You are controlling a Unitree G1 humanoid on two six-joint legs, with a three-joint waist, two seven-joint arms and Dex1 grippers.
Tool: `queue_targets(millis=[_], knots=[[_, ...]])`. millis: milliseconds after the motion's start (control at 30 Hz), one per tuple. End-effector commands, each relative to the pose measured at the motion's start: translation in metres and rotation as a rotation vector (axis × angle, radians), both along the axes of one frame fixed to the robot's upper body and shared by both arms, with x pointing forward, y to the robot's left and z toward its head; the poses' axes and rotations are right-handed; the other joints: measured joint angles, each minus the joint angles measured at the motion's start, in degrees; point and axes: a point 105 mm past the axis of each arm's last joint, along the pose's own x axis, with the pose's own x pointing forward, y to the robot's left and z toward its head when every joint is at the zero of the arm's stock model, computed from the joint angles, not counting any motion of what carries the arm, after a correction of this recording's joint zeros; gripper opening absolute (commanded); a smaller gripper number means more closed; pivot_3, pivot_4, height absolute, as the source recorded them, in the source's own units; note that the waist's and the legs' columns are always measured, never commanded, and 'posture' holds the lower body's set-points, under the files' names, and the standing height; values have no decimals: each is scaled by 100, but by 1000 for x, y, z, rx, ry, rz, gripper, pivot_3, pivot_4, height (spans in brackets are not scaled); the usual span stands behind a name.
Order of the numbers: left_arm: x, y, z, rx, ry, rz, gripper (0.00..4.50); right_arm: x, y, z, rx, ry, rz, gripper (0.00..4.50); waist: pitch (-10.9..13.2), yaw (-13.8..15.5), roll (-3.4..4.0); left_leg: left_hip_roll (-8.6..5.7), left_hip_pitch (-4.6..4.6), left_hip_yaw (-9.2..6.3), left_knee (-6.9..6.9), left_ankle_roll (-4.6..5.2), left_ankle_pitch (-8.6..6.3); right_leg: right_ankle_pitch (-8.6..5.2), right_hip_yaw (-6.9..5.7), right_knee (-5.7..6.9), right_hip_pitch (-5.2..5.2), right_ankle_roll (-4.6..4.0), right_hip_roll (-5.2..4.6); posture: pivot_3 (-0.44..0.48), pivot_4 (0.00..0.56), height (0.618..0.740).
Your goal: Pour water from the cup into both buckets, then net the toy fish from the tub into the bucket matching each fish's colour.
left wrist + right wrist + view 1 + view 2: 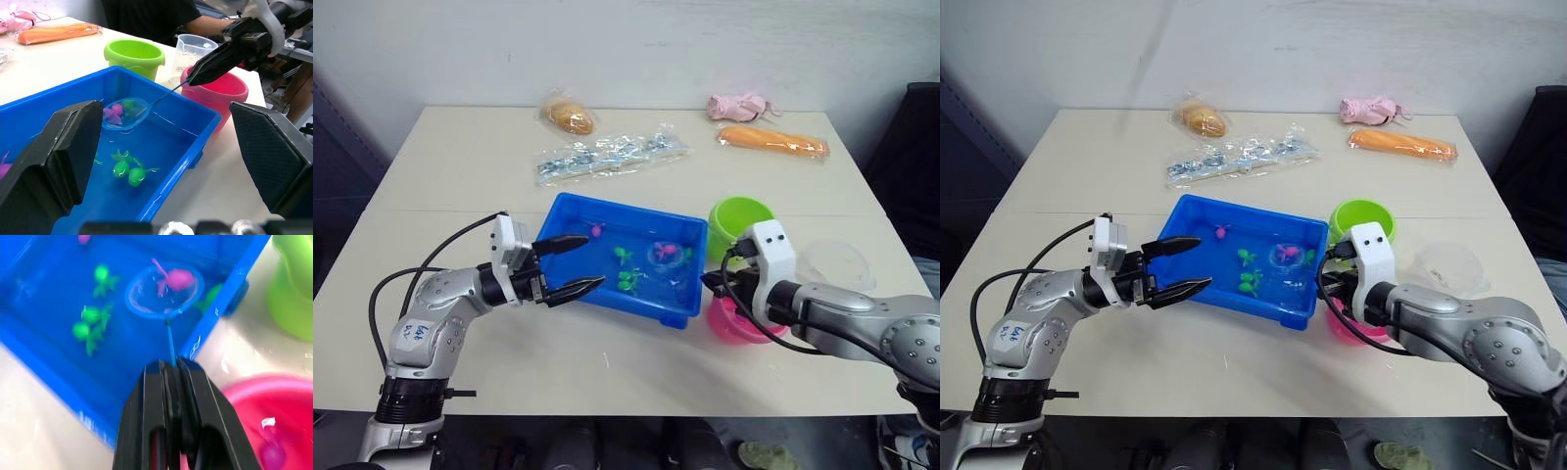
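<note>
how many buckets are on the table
2. The green bucket stands by the far right corner of the tub. The pink bucket sits nearer the robot, beside the tub's right end. None seems hidden.

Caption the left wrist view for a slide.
Right gripper holds the net around a pink fish in the blue tub, beside the green bucket and pink bucket.

we see even, soft indoor light on the pale table (636,343), with faint shadows under the tub (570,291). glare glints on the water near the net (125,113). the right wrist view is blurred in parts; the left wrist view's 2 near fingers (54,161) look soft.
</note>
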Motion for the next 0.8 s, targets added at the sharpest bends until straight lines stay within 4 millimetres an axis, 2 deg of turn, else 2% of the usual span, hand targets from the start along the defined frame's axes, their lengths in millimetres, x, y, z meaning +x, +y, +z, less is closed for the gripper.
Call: queue_targets(millis=[33,100,267,467,533,600,700,800], knots=[[-4,1,8,-1,-41,-15,4459,-10,3,27,40,-132,83,0,0,15,0,0,0,0,0,0,0,0,0,0,0,0,0,0,150,740],[-5,1,9,7,-42,-37,4459,-16,2,39,68,-222,132,0,0,23,0,0,0,0,0,0,0,0,0,-1,0,0,1,0,150,740],[-14,5,12,64,-40,-121,4459,-30,-12,43,75,-307,153,0,0,42,0,-1,0,-1,-6,-1,-1,0,-2,-7,1,0,5,0,150,740],[-15,2,17,85,-43,-190,4459,-59,-37,50,54,-441,179,0,0,51,0,-6,3,-1,-6,6,-4,3,0,-13,11,5,3,0,150,740],[-17,-6,16,75,-35,-244,4459,-78,-55,57,130,-533,129,0,0,77,0,-6,4,-1,-7,6,-5,3,0,-15,11,6,6,0,150,740],[-19,-12,15,66,-32,-277,4459,-90,-70,56,119,-580,74,0,-1,118,1,-6,3,-8,-11,4,-5,3,-4,-18,13,6,12,0,150,740],[-21,-20,16,51,-31,-316,4459,-109,-87,42,47,-577,43,0,-2,83,2,-12,9,7,-11,6,-8,6,13,-16,13,12,11,0,150,740],[-21,-23,16,44,-30,-338,4459,-119,-100,35,7,-589,-8,0,-2,13,2,-11,27,17,-10,11,-10,9,29,-14,22,17,11,0,150,740]])
